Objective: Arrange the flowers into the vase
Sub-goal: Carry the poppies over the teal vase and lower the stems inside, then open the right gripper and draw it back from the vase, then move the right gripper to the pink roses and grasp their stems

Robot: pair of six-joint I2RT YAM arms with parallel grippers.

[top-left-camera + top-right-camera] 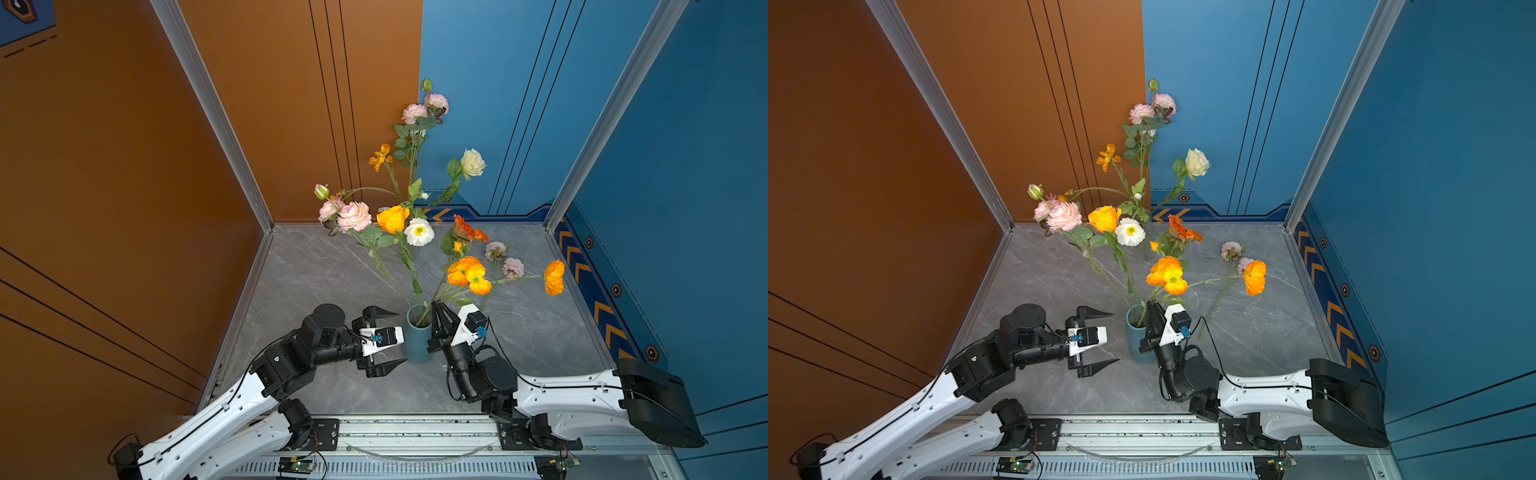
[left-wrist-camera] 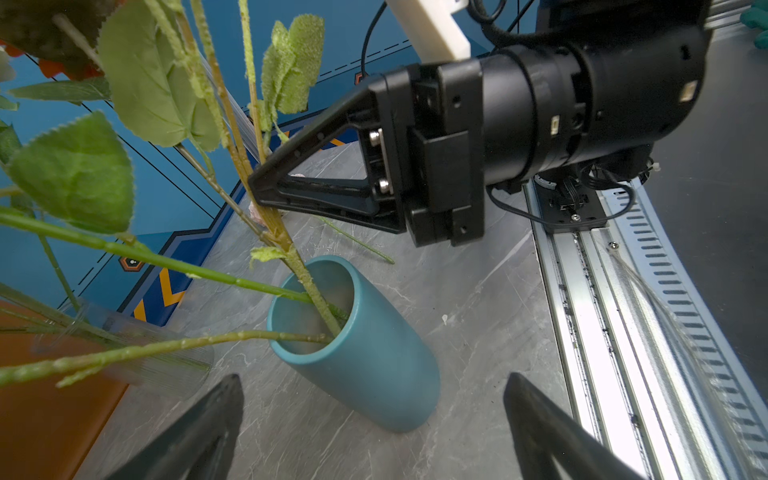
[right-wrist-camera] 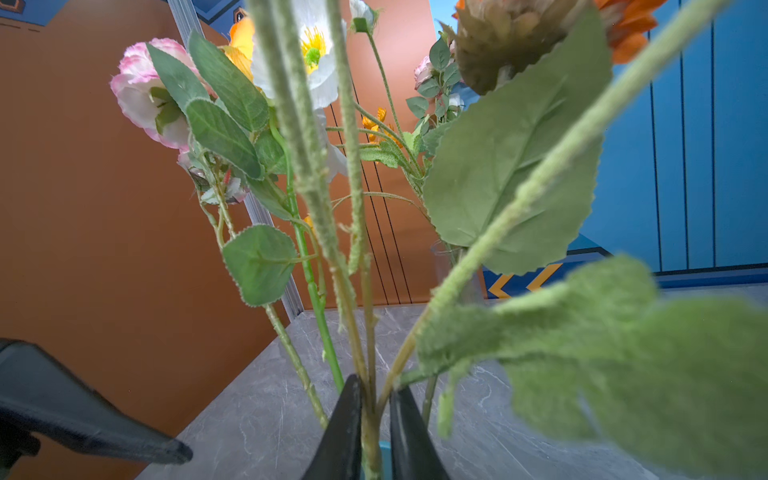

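Observation:
A teal vase (image 1: 417, 343) (image 1: 1138, 347) (image 2: 374, 382) stands near the table's front in both top views. Flowers with pink ruffled (image 1: 354, 216) and orange (image 1: 392, 218) blooms lean out of it to the left. My right gripper (image 1: 437, 305) (image 1: 1151, 304) (image 3: 371, 388) sits just above the rim, opening around the fuzzy stem (image 3: 370, 419) of the orange poppies (image 1: 469, 275), whose lower end is inside the vase. My left gripper (image 1: 401, 336) (image 1: 1115, 336) (image 2: 373, 377) is wide open just left of the vase, with the vase's left side level with the gap between its fingers and nothing held.
A clear glass vase (image 1: 1147, 245) (image 2: 124, 353) at the back holds tall pink (image 1: 424, 109), cream (image 1: 473, 162) and orange (image 1: 380, 157) blooms. A pink-flowered stem (image 1: 505, 259) lies on the table at right. Walls close off the left, the back and the right. A metal rail (image 1: 415, 432) runs along the front.

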